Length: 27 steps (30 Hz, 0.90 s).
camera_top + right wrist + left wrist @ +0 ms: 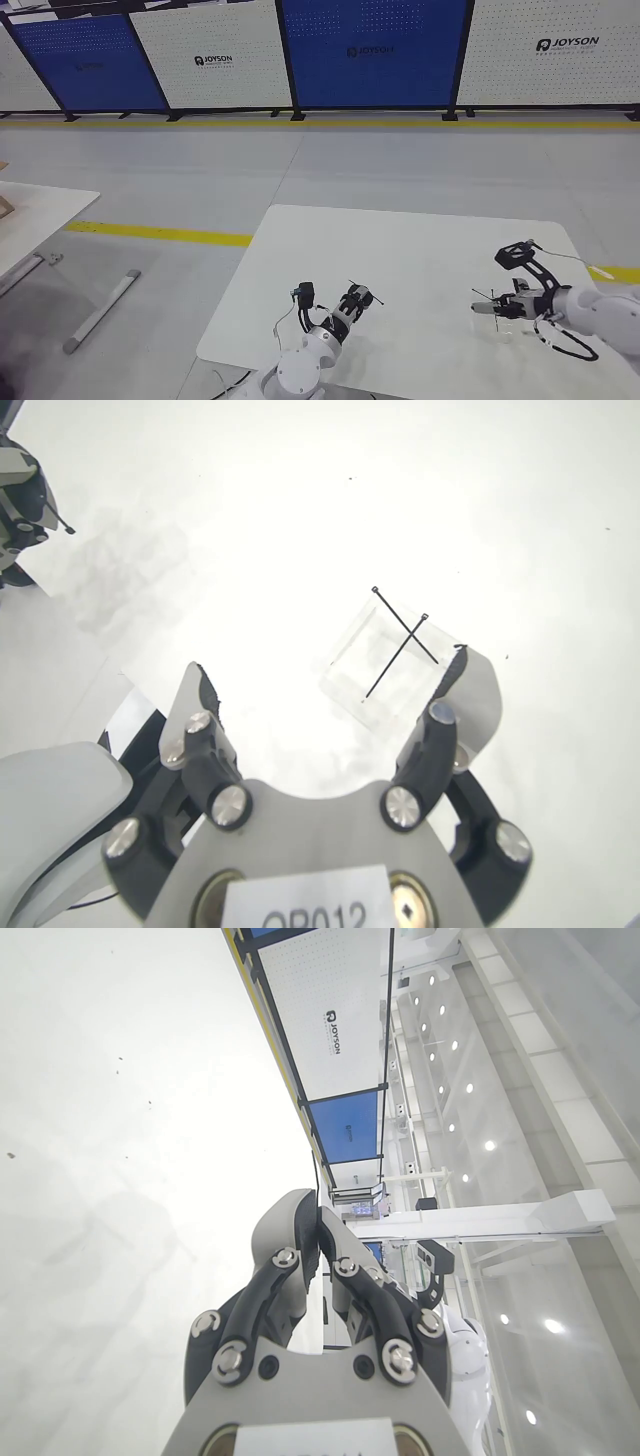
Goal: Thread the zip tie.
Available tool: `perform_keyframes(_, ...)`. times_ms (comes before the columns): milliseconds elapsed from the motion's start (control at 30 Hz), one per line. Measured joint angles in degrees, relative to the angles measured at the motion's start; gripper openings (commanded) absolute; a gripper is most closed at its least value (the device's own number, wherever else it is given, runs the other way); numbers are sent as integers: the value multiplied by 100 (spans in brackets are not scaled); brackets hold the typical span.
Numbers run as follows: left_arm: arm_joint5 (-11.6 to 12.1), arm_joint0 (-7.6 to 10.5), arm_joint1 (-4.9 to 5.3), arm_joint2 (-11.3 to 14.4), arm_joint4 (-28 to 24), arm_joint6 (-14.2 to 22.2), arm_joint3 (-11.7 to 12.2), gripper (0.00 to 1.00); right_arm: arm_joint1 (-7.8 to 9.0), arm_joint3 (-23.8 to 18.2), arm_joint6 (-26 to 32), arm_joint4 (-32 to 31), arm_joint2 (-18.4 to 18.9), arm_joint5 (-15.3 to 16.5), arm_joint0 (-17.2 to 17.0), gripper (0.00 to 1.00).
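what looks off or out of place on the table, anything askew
Only a small thing: the two zip ties on the clear tray lie crossed in an X rather than side by side, so picking one up may disturb the other. Nothing looks spilled or broken.

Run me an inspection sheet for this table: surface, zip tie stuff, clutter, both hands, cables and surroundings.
Surface: white table with a few dark specks.
Job's things: one zip tie in the left hand; two more zip ties lying crossed over a clear box.
Clutter: nothing seen.
Grippers: left hand shut on the zip tie, near the table's front edge; right hand open, beside the clear box.
Cables: a black cable loop at the right wrist, a thin pale wire at the left wrist.
Surroundings: blue and white panels, a yellow floor line, a second table.
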<state>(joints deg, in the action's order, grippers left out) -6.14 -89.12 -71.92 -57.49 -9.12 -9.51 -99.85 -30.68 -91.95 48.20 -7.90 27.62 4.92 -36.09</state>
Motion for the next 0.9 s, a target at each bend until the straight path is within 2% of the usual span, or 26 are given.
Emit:
perform_keyframes(100, 0, 0, 0, 0, 0, 0, 0, 0, -97, -5, 592, 48, 12, -571, 121, 100)
perform_keyframes(200, 0, 0, 0, 0, 0, 0, 0, 0, -288, 50, 1181, 22, -135, -881, 256, 100)
perform_keyframes(267, 0, 0, 0, 0, 0, 0, 0, 0, -341, 92, 1342, 27, -171, -891, 299, 100)
perform_keyframes(567, 0, 0, 0, 0, 0, 0, 0, 0, -336, 91, 1291, 19, -161, -878, 279, 100)
perform_keyframes(633, 0, 0, 0, 0, 0, 0, 0, 0, -336, 105, 1157, 11, -101, -991, 221, 100)
perform_keyframes(767, 0, 0, 0, 0, 0, 0, 0, 0, -345, -10, 1133, -97, 20, -1640, 175, 100)
perform_keyframes(833, 0, 0, 0, 0, 0, 0, 0, 0, -412, -1, 1267, -394, -40, -2267, 205, 100)
perform_keyframes(900, 0, 0, 0, 0, 0, 0, 0, 0, -458, 46, 1317, -564, -77, -2699, 238, 100)
